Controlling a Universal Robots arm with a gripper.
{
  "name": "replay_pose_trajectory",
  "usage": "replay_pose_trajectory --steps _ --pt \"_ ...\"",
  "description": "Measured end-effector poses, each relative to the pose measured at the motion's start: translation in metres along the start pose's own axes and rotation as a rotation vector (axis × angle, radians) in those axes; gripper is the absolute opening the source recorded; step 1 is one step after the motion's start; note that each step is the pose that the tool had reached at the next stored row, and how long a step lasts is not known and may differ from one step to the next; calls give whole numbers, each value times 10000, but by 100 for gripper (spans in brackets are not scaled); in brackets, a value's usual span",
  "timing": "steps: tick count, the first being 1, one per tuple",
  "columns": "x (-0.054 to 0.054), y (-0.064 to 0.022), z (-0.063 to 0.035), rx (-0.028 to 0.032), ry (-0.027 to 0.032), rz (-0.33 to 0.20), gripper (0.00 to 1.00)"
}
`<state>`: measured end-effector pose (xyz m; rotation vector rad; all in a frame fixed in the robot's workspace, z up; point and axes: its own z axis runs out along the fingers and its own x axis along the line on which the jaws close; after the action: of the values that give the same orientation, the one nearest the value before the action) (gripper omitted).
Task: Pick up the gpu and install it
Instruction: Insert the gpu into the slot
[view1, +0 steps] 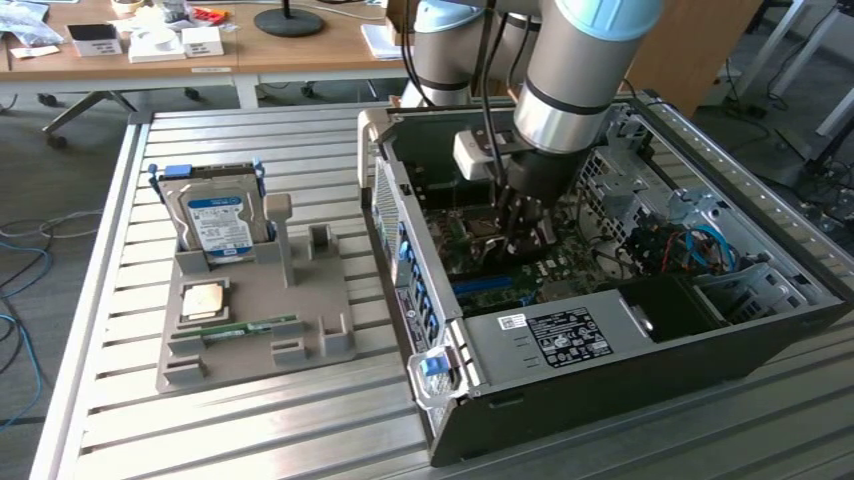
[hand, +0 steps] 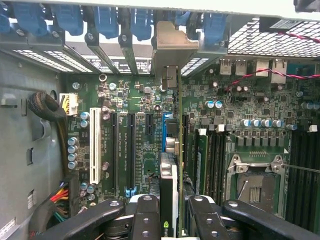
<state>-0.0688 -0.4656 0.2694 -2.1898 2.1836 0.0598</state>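
On the slatted metal table (view1: 267, 420), at nine o'clock in the exterior view, a grey tray (view1: 320, 330) carries a blue-labelled hard drive (view1: 220, 225) standing upright at its twelve o'clock end, a processor chip (view1: 203, 300) lying flat below it, and a slim RAM stick (view1: 254, 327) toward six o'clock. At three o'clock of the tray lies the open computer case (view1: 614, 385), into which I have the arm (view1: 581, 70) reaching from twelve o'clock. My gripper (view1: 523, 228) hangs over the motherboard (hand: 135, 145), its fingers narrowed and clamped on the gpu (hand: 169, 185). The card stands on edge beside a blue slot (hand: 163, 131), its silvery bracket (hand: 172, 42) up against the case's rear openings. Whether it is fully seated I cannot tell. The labelled power supply (view1: 567, 335) sits at five o'clock of the gripper.
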Motion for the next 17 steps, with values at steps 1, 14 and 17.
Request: replay_pose_trajectory --steps 1,14,17 --pt "0 0 6 0 -1 0 27" --pt "0 5 9 3 1 57 27" --pt "0 5 9 5 1 80 27"
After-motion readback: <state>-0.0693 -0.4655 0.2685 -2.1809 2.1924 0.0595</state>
